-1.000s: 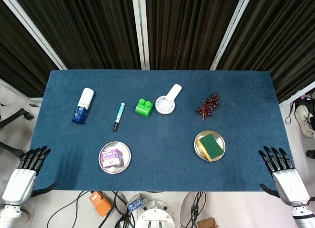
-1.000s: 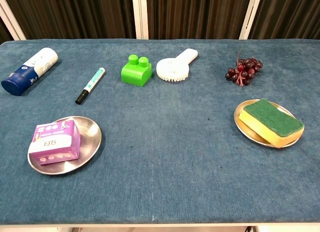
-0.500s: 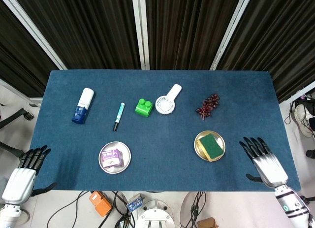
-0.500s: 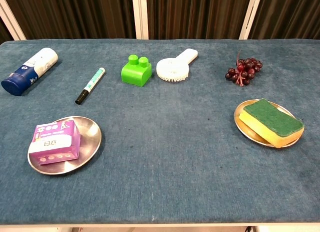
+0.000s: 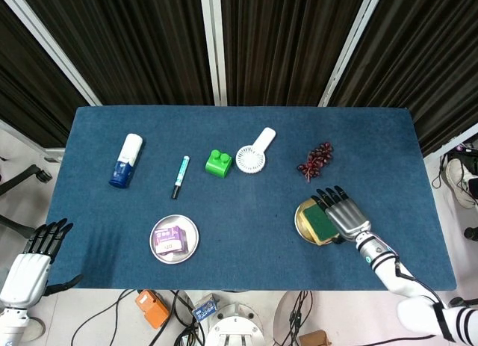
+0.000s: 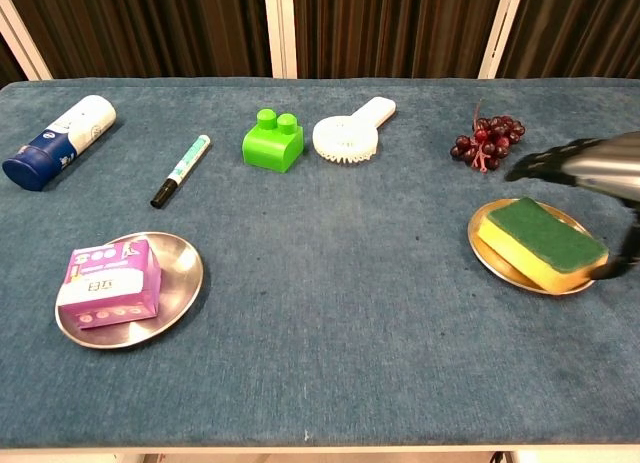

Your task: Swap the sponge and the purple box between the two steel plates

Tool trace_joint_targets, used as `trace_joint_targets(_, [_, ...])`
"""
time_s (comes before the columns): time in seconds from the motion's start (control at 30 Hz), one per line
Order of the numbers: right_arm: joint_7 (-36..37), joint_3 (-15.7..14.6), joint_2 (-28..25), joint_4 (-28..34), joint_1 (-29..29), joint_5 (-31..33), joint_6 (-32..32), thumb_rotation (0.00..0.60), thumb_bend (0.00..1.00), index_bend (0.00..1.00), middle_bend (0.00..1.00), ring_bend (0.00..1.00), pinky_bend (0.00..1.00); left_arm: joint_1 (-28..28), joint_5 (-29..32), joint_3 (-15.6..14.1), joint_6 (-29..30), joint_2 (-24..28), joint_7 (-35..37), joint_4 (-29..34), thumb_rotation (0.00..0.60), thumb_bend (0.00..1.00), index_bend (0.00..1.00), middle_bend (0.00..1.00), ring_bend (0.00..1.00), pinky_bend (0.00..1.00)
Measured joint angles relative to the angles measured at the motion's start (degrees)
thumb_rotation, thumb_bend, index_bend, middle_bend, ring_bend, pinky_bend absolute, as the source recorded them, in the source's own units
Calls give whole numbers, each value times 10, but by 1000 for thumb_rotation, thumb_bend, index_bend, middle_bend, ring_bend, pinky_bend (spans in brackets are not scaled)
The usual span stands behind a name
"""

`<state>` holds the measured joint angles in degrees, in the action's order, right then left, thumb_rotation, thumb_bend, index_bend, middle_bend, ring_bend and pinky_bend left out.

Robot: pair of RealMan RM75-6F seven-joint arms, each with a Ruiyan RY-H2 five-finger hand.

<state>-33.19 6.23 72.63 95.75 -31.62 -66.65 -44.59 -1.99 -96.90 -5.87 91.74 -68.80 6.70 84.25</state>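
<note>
The purple box [image 5: 169, 239] [image 6: 108, 281] lies on the left steel plate [image 5: 193, 235] [image 6: 178, 283]. A yellow sponge with a green top [image 5: 320, 222] [image 6: 545, 241] lies on the right steel plate [image 5: 300, 220] [image 6: 486, 254]. My right hand [image 5: 342, 211] [image 6: 590, 168] hovers just above the sponge's far right side, fingers spread and pointing away from me, with its thumb hanging by the plate's right edge. It holds nothing. My left hand [image 5: 30, 264] stays off the table's near left corner, fingers apart and empty; the chest view does not show it.
Along the back row lie a white and blue bottle [image 5: 125, 161], a marker [image 5: 180, 175], a green brick [image 5: 218, 163], a white hand fan [image 5: 254, 153] and dark grapes [image 5: 316, 160] [image 6: 488, 141]. The grapes sit just beyond the right plate.
My right hand has swung in from the table's near right corner to above the sponge. The left hand has barely moved. Box and sponge lie as before.
</note>
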Motion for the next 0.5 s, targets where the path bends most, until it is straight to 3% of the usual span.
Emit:
trace_joint_targets(0.2, [-34,-4,21,3,-43,59,15,583,314,8,15,0,0,0,0,0,1,0,0,0,600,62,0,0,0,41])
trace_joint_targets(0.27, [-34,-8,24,5,-47,61,12,589,366,145,137,61,4,-1,0,0,2,0,1,0,600,62,0,0,0,41])
trace_joint_targets(0.33, [-31,-13,25,4,-50,57,6,597,406,404,337,259,63,-1,0,0,2,0,2,0,600,63,0,0,0,41])
trace_joint_targets(0.4, [-26,-17,27,2,-50,51,0,598,414,509,424,370,151,-1,-1,0,3,0,3,-1,600,63,0,0,0,41])
trace_joint_targets(0.5, [-14,-22,31,-5,-48,31,-15,599,422,599,496,445,233,-2,-2,0,4,0,3,-1,600,63,0,0,0,41])
